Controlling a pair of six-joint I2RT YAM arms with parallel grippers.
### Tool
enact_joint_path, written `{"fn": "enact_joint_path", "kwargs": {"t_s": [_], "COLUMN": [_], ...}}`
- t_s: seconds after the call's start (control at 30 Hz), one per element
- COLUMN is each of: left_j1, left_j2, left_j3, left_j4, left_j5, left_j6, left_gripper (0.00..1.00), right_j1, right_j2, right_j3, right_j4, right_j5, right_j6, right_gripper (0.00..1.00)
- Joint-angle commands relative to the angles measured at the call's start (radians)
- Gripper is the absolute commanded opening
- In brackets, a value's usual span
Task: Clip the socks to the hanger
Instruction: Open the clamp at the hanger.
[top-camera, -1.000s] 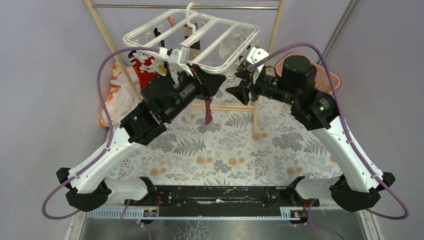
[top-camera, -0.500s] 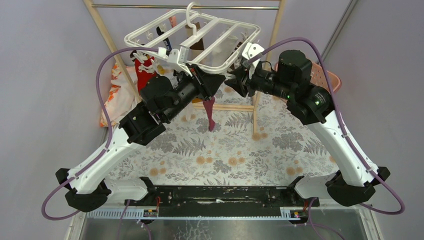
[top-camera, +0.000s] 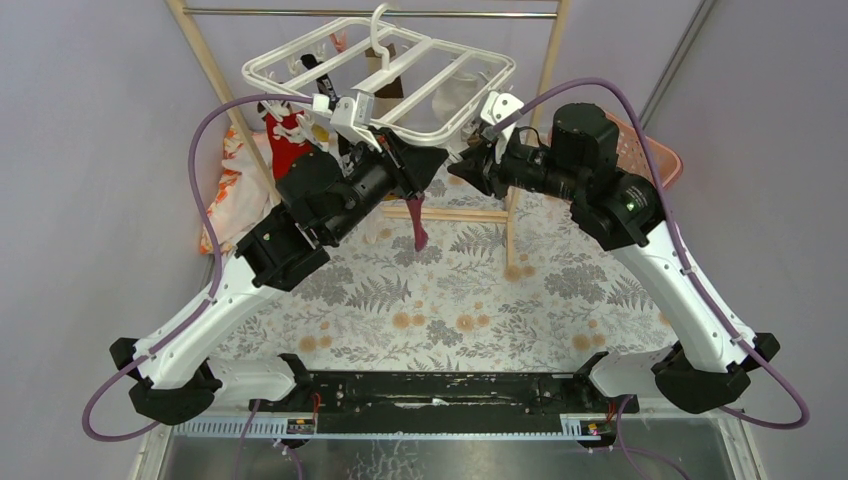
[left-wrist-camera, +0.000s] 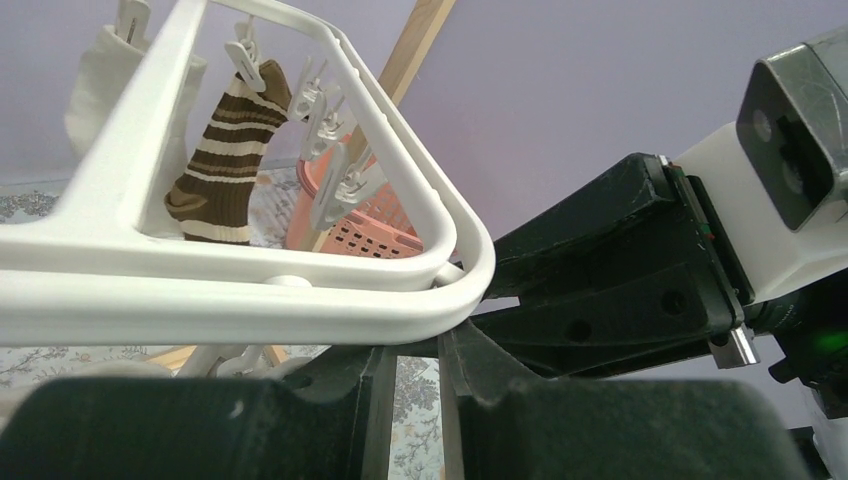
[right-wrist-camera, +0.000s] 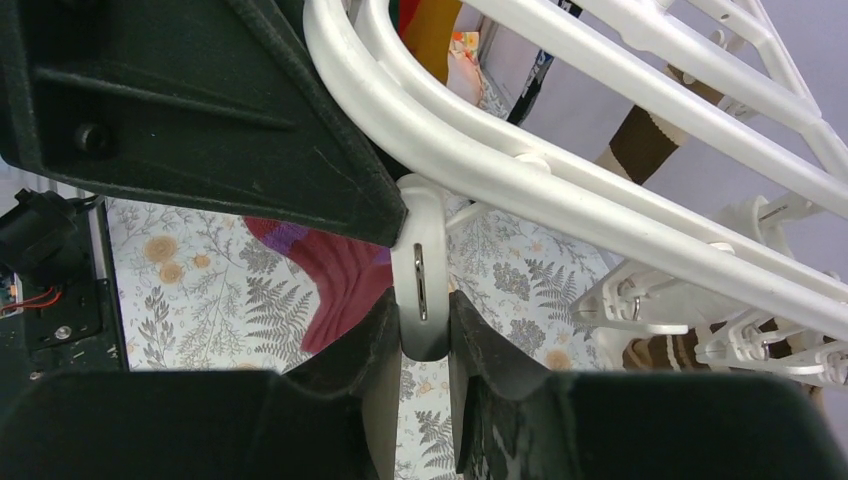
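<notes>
My right fingers pinch a clip on the hanger rail. My left fingers are at the hanger's corner; the maroon sock hangs just below. Risk: the clip slips free and snaps shut before the sock enters.

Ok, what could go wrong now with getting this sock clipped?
The right gripper pinches the clip only at its end, so it might slip free. The left gripper sits tight against it; they could collide. The hanger hangs from its hook and may swing away.
</notes>
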Motion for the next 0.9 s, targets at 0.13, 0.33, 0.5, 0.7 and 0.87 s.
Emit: {"fn": "enact_joint_path", "kwargs": {"t_s": [0.13,0.33,0.5,0.7,0.87], "left_j1": [0.0,-0.001,-0.001,0.0,0.0], "left_j2": [-0.001,-0.014,-0.034,-0.066,-0.072], "left_j3": [0.004,-0.016,-0.024,-0.053,-0.077], "left_j4": [-0.004,0.017,0.023,0.05,0.072], "left_j5": [0.015,0.018,0.006,-0.026,-0.027], "left_j6": [-0.011,-0.013,-0.012,-0.016,-0.043], "left_gripper": [0.0,0.11,0.24,0.45,0.48], "right_j1": [0.006,0.004,0.005,0.004,0.004], "right_j2": [-0.042,-0.047,-0.04,-0.033,-0.029], "right_j3": [-0.031,-0.049,-0.059,-0.067,-0.068], "right_j4": [0.075,0.096,0.103,0.107,0.114], "right_j5": [-0.051,-0.055,-0.037,-0.022,-0.011], "right_j6": [0.047,0.093,0.118,0.132,0.149], "right_gripper": [0.0,0.0,0.0,0.0,0.0]}}
